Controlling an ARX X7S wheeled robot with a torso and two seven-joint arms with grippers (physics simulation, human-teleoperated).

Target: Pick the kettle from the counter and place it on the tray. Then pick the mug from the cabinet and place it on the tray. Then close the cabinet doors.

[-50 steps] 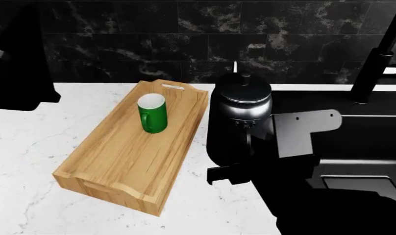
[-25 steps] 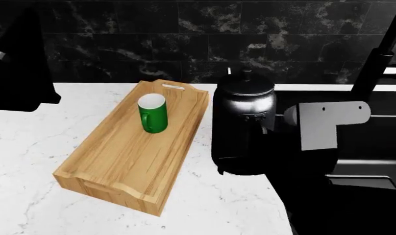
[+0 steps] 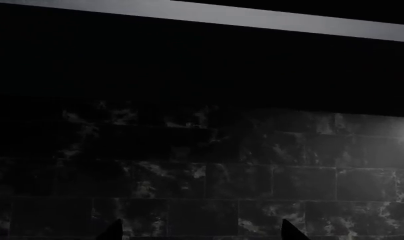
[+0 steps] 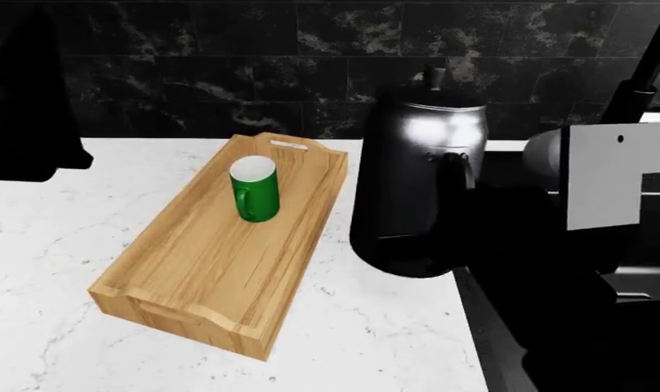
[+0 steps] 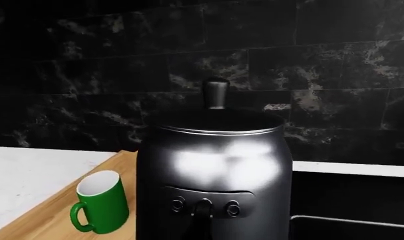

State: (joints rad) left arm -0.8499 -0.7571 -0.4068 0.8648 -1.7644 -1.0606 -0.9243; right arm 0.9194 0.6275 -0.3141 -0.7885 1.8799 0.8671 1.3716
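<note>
Glossy black metal, the kettle [image 4: 423,184] hangs just right of the wooden tray [image 4: 199,269], its base above the white marble desk [image 4: 46,245]. The right hand holds it by the handle. A green mug [image 4: 255,189] stands upright on the tray. The left hand [image 3: 198,232] faces dark tiles, fingertips [image 3: 112,230] apart, holding nothing.
</note>
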